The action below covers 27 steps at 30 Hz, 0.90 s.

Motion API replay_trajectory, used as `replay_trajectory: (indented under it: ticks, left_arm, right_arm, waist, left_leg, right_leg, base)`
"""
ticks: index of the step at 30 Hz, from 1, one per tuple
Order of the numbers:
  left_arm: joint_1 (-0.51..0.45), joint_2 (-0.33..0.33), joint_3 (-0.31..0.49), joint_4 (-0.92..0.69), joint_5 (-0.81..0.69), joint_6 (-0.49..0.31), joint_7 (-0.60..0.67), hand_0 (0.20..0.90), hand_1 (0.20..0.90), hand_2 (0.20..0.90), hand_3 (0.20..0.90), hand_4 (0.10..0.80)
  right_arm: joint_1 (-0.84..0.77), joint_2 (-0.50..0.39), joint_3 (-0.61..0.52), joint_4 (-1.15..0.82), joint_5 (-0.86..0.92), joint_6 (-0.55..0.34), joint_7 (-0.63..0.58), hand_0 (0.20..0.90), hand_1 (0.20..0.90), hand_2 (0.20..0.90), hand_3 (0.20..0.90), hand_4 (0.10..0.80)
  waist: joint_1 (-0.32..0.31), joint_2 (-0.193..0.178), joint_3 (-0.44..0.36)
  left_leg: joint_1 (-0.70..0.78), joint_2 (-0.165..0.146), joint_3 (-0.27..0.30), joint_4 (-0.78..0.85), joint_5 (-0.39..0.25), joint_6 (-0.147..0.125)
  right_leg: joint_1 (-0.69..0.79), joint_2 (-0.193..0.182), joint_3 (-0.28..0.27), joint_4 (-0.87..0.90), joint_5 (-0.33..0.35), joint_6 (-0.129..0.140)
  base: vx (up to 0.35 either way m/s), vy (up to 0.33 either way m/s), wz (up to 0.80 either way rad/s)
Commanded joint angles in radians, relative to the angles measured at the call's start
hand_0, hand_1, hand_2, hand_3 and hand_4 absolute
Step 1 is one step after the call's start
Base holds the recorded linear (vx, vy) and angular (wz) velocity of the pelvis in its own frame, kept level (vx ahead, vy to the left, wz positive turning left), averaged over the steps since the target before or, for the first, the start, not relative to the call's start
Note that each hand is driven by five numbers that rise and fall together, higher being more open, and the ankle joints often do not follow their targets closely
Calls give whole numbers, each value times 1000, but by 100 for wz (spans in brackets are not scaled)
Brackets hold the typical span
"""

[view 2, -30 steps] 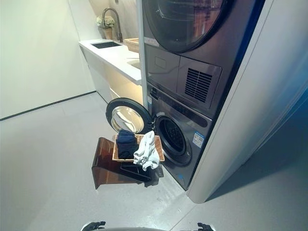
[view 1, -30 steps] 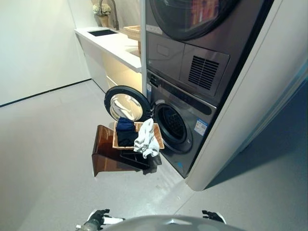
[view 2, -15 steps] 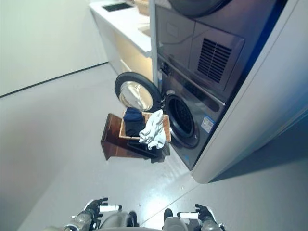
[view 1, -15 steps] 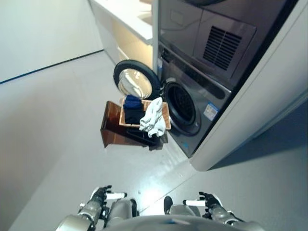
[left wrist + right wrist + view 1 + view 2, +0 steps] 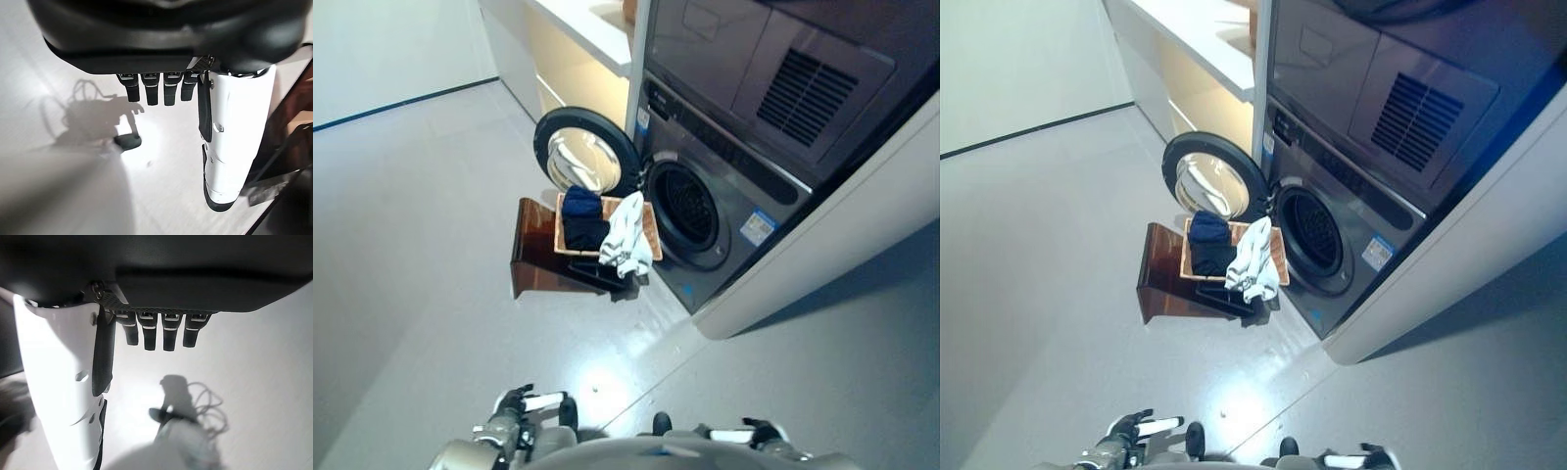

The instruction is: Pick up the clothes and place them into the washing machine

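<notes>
Woven wicker forms the basket (image 5: 649, 233) at the centre of the head views; it rests on a brown wooden stool (image 5: 533, 257) just beside the washing machine (image 5: 724, 211), whose round door (image 5: 584, 157) stands swung open at 11 o'clock from the basket. The clothes lie in the basket: a dark blue garment (image 5: 581, 217) on its 9 o'clock side and a white garment (image 5: 627, 234) on its 3 o'clock side, draped over its 6 o'clock rim. A white counter (image 5: 582, 27) runs away at 12 o'clock.

The left hand (image 5: 514, 413) shows at 7 o'clock and the right hand (image 5: 759, 432) at 5 o'clock, both well apart from the basket. Each wrist view shows relaxed, uncurled fingers (image 5: 149, 89) and a white-covered thumb above bare floor; neither hand holds anything.

Judged risks: the approach is not yet made, so a misjudged stop could knock the stool or the open door. The white garment, hanging loosely, could slide to the floor if only its edge is pinched.

A small label (image 5: 757, 227) sits on the machine front at 3 o'clock of the drum; its print is too small to read.
</notes>
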Motion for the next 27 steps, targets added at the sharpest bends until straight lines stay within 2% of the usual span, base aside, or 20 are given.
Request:
replay_trajectory:
  ticks: [1, 3, 4, 5, 6, 8, 9, 10, 11, 14, 15, 17, 19, 20, 21, 22, 23, 25, 27]
  left_arm:
    - [-15, 8, 3, -22, 65, -26, -8, 900, 900, 900, 900, 800]
    - [-17, 5, -15, -36, 82, -25, -11, 900, 900, 900, 900, 800]
    - [-23, 7, -28, -41, 90, -23, -16, 900, 900, 900, 900, 800]
    - [-23, 7, -28, -41, 90, -23, -16, 900, 900, 900, 900, 800]
    - [-22, 6, -32, -38, 97, -20, -22, 900, 900, 900, 900, 800]
    - [-21, 15, -27, -20, 113, -14, -28, 900, 900, 900, 900, 800]
    - [-17, 18, -24, -12, 116, -12, -27, 900, 900, 900, 900, 800]
    - [-10, 17, -24, -8, 118, -11, -26, 900, 900, 900, 900, 800]
    - [-4, 15, -23, -1, 120, -13, -25, 900, 900, 900, 900, 800]
    - [3, 16, -19, 19, 121, -16, -20, 900, 900, 900, 900, 800]
    - [7, 13, -19, 20, 117, -16, -20, 900, 900, 900, 900, 800]
    - [18, 6, -12, 24, 111, -17, -16, 900, 900, 900, 900, 800]
    - [26, 1, -5, 28, 109, -11, -17, 900, 900, 900, 900, 800]
    - [21, -2, -8, 24, 109, -14, -14, 900, 900, 900, 900, 800]
    - [15, -8, -8, 18, 108, -15, -14, 900, 900, 900, 900, 800]
    - [25, -19, -3, 22, 95, -14, -10, 900, 900, 900, 900, 800]
    - [25, -19, -3, 22, 95, -14, -10, 900, 900, 900, 900, 800]
    - [20, -39, -6, 14, 81, -15, -12, 900, 900, 900, 900, 800]
    - [-5, -55, -49, -3, 97, -20, -14, 900, 900, 900, 900, 800]
  right_arm:
    - [-42, -45, 9, -38, 25, -16, -11, 900, 900, 900, 900, 800]
    - [-33, -48, 3, -37, 27, -15, -10, 900, 900, 900, 900, 800]
    - [-31, -46, 6, -40, 34, -16, -6, 900, 900, 900, 900, 800]
    - [-31, -46, 6, -40, 34, -16, -6, 900, 900, 900, 900, 800]
    - [-27, -44, 4, -41, 38, -18, -7, 900, 900, 900, 900, 800]
    - [-22, -39, 1, -38, 41, -22, -3, 900, 900, 900, 900, 800]
    - [-17, -36, -4, -36, 41, -22, -4, 900, 900, 900, 900, 800]
    - [-13, -36, -7, -35, 39, -22, -5, 900, 900, 900, 900, 800]
    - [-11, -36, -12, -37, 36, -22, -6, 900, 900, 900, 900, 800]
    - [-9, -33, -29, -38, 26, -19, -5, 900, 900, 900, 900, 800]
    - [-8, -34, -34, -40, 19, -17, -6, 900, 900, 900, 900, 800]
    - [-5, -35, -39, -49, 3, -14, -6, 900, 900, 900, 900, 800]
    - [4, -41, -42, -57, -5, -14, -1, 900, 900, 900, 900, 800]
    - [3, -46, -39, -58, -10, -16, -3, 900, 900, 900, 900, 800]
    - [1, -56, -40, -58, -11, -23, -6, 900, 900, 900, 900, 800]
    - [-2, -64, -45, -58, -8, -19, -7, 900, 900, 900, 900, 800]
    - [-1, -65, -45, -58, -8, -19, -7, 900, 900, 900, 900, 800]
    - [-3, -81, -68, -68, 18, -24, -12, 900, 900, 900, 900, 800]
    - [-17, -89, -70, -68, 32, -26, -19, 900, 900, 900, 900, 800]
  waist:
    - [-16, -3, -23]
    - [-22, 13, -12]
    - [-35, 34, 11]
    - [-35, 34, 12]
    - [-45, 44, 24]
    - [-65, 65, 46]
    - [-70, 68, 59]
    - [-75, 69, 62]
    - [-88, 68, 74]
    - [-109, 60, 95]
    - [-110, 62, 97]
    - [-113, 56, 101]
    - [-112, 41, 97]
    - [-121, 34, 101]
    - [-124, 37, 91]
    - [-131, 45, 72]
    - [-132, 46, 72]
    - [-134, 57, 52]
    - [-149, 68, 41]
  left_leg:
    - [-208, -27, -27, 151, -13, -25]
    - [-159, -46, -27, 115, -20, -3]
    - [-114, -53, -38, 61, -13, 10]
    - [-112, -53, -38, 60, -13, 10]
    - [-86, -54, -42, 33, -13, 12]
    - [-29, -39, -50, -24, -7, 10]
    - [8, -36, -49, -49, -7, 4]
    - [28, -35, -44, -68, -7, -1]
    - [57, -40, -50, -86, -11, -7]
    - [120, -39, -54, -105, -39, -24]
    - [141, -35, -56, -107, -52, -29]
    - [177, -38, -61, -94, -86, -34]
    - [200, -49, -78, -62, -128, -31]
    - [209, -49, -71, -46, -148, -31]
    - [220, -41, -86, -34, -157, -39]
    - [236, -18, -105, -29, -157, -53]
    - [237, -18, -106, -29, -158, -54]
    - [253, 11, -106, -68, -137, -72]
    - [251, 40, -99, -108, -112, -88]
  right_leg:
    - [177, -9, 46, 20, 121, 36]
    - [126, -16, 56, 131, 189, 21]
    - [59, 8, 50, 237, 217, 1]
    - [59, 7, 50, 239, 216, 1]
    - [27, 31, 44, 270, 195, -5]
    - [-75, 106, 27, 270, 89, -24]
    - [-80, 99, -18, 221, 53, -28]
    - [-95, 94, -42, 152, 62, -24]
    - [-101, 97, -46, 45, 89, -15]
    - [-158, 58, -3, -160, 214, 21]
    - [-185, 45, -5, -197, 246, 33]
    - [-198, 33, -18, -192, 268, 43]
    - [-185, 25, -54, -144, 261, 35]
    - [-177, 29, -47, -141, 271, 28]
    - [-166, 36, -37, -121, 257, 21]
    - [-152, 58, -47, -86, 233, 7]
    - [-151, 59, -48, -86, 232, 7]
    - [-144, 63, -95, -66, 210, 4]
    - [-145, 72, -114, -70, 195, -4]
  base:
    - [228, 276, -14]
    - [211, 321, -20]
    - [142, 256, -23]
    - [138, 227, -25]
    - [122, 129, -7]
    - [204, 136, -33]
    - [228, 45, -65]
    - [249, -10, -45]
    - [258, -54, 2]
    - [271, -87, 23]
    - [291, -108, 24]
    - [300, -140, 12]
    - [304, -190, 23]
    - [302, -219, 22]
    - [414, -314, 41]
    - [323, -239, 53]
    - [307, -239, 86]
    - [179, -164, 72]
    - [120, -144, 38]
